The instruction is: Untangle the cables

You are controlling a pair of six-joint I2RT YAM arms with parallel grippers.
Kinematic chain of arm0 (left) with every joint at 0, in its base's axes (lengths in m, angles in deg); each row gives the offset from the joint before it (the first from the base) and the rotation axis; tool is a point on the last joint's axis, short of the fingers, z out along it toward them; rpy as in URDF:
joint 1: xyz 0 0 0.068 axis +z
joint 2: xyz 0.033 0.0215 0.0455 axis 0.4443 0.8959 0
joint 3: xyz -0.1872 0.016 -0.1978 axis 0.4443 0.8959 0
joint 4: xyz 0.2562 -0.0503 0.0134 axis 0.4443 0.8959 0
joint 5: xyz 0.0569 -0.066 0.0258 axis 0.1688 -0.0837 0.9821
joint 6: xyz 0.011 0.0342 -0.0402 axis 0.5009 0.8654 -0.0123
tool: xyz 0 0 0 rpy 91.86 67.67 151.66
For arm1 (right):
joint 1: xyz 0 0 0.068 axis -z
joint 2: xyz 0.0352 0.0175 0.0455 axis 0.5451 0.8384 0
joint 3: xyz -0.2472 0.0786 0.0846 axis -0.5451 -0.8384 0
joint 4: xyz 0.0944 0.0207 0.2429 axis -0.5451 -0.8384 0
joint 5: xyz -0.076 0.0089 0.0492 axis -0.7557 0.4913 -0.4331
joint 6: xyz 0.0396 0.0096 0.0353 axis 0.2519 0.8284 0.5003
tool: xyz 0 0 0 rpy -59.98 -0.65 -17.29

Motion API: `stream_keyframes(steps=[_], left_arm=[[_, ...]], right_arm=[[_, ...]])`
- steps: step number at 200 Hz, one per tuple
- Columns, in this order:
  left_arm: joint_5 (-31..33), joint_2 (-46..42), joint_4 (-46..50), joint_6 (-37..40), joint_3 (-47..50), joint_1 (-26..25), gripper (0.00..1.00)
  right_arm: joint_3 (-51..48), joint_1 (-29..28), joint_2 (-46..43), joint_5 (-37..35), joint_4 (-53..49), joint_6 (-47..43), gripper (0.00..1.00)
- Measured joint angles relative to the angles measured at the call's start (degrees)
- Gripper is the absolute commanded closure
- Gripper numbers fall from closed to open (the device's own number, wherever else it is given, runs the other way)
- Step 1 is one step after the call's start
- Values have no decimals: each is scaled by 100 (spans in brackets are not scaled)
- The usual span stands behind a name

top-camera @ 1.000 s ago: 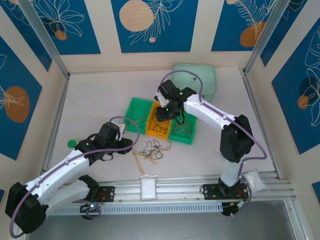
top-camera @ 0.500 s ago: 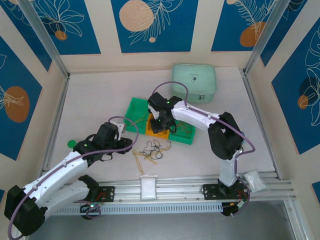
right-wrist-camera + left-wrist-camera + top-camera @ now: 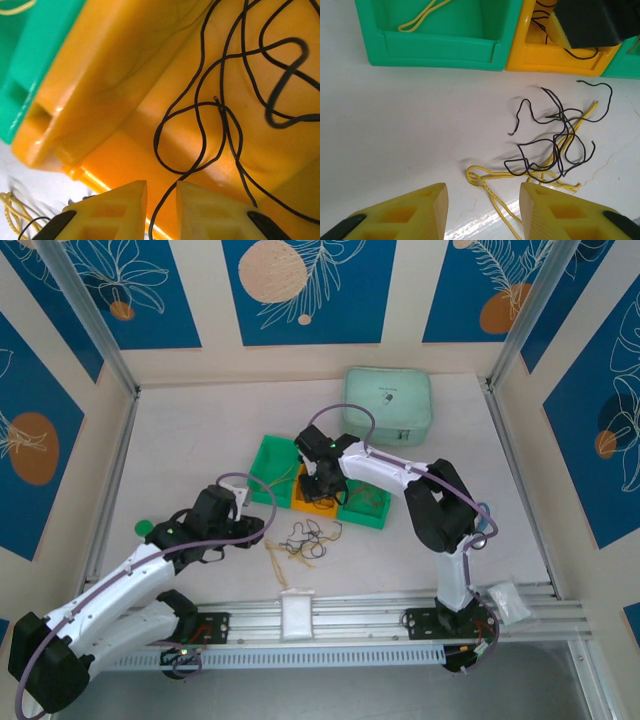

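Nearest the arm bases, the left gripper [image 3: 482, 210] hovers low over the white table [image 3: 395, 130] with its yellow fingers partly open and nothing between them. Just beyond its fingertips lies the loose tangle of cables [image 3: 555, 145]: several thin black strands crossed over one another, with yellow strands running under and through them, all resting on the table short of the bins. Behind the tangle stands a row of bins. The left green bin [image 3: 440, 47] holds a single yellow strand [image 3: 420, 17], and the yellow bin [image 3: 115, 65] sits touching its right side. The right gripper [image 3: 161, 210] reaches down into the yellow bin, over a heap of looping black strands [image 3: 220, 115]. Its fingers stand nearly together with a slim gap, and one black strand runs down into that gap; whether they pinch it cannot be told. Farthest back, well apart from the bins, a mint case [image 3: 389, 405] lies flat.
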Motion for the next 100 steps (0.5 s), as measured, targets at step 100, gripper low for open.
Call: stream_keyframes(steps=[100], left_arm=[[2, -17, 22, 35, 9, 26, 58]], right_arm=[[157, 214, 249, -105, 70, 105, 77]])
